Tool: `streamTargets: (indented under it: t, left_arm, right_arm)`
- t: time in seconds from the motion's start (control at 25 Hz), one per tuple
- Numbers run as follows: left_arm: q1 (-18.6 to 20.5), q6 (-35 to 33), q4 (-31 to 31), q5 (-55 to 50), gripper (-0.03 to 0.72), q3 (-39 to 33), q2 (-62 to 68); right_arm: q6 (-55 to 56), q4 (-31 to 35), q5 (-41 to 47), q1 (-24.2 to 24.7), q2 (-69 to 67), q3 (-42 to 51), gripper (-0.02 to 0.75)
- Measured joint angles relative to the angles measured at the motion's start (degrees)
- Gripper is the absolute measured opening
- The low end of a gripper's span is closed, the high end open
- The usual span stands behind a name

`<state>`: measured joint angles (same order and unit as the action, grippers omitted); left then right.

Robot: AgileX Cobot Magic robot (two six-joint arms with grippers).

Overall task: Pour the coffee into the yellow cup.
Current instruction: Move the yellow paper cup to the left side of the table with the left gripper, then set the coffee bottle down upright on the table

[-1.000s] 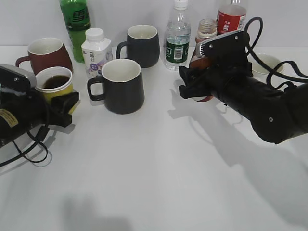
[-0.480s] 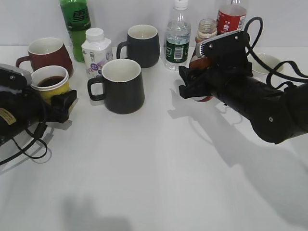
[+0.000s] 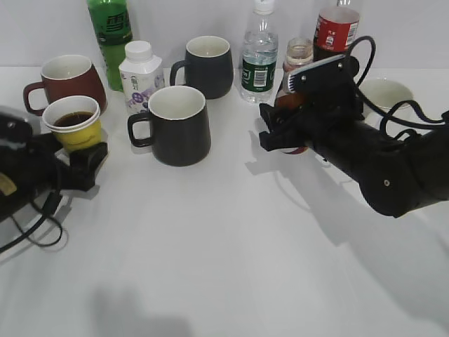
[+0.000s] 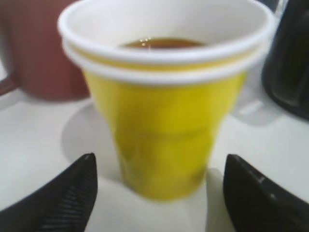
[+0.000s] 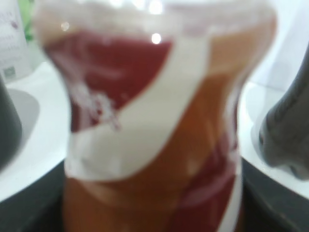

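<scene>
The yellow cup point(image 3: 76, 133) stands on the table at the left with dark coffee point(image 3: 72, 119) inside. In the left wrist view the yellow cup point(image 4: 164, 125) fills the middle and the coffee point(image 4: 161, 43) shows under its white rim. My left gripper point(image 3: 85, 158) point(image 4: 159, 162) is open, with its fingers apart on either side of the cup's base and not touching it. My right gripper point(image 3: 277, 130) point(image 5: 154, 217) is shut on the brown-red coffee bottle point(image 3: 299, 55) point(image 5: 154, 121), which stands upright at the back right.
A maroon mug point(image 3: 70, 77) stands just behind the yellow cup. Two black mugs point(image 3: 179, 125) point(image 3: 207, 67) stand in the middle. A green bottle point(image 3: 110, 35), a white milk bottle point(image 3: 140, 74), a water bottle point(image 3: 259, 60), a cola bottle point(image 3: 337, 28) and a white mug point(image 3: 384, 95) line the back.
My left gripper has let go of the yellow cup and drawn back to the left, leaving it on the table. My right gripper has barely moved with the bottle.
</scene>
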<state>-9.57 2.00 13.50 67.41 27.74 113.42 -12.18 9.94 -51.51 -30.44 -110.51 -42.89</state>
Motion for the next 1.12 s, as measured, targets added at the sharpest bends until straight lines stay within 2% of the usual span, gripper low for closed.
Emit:
streamTargets:
  t: [0.68,0.96,1.12]
  left_arm:
    - [0.00,-0.09,-1.46,2.08,0.605,-13.87,-7.66]
    - [0.00,5.55,-1.65,1.20,0.585,-16.53,-15.79]
    - [0.00,6.98,-2.14,-5.94,0.585,-16.60,-21.28]
  right_arm:
    - [4.78,-0.46,-5.12,0.00,-5.41,0.07,0.503]
    - [5.27,-0.79,-7.09,0.00,-5.42,2.59,0.524]
    - [5.58,-0.81,-8.29,0.00,-5.20,5.33,0.525]
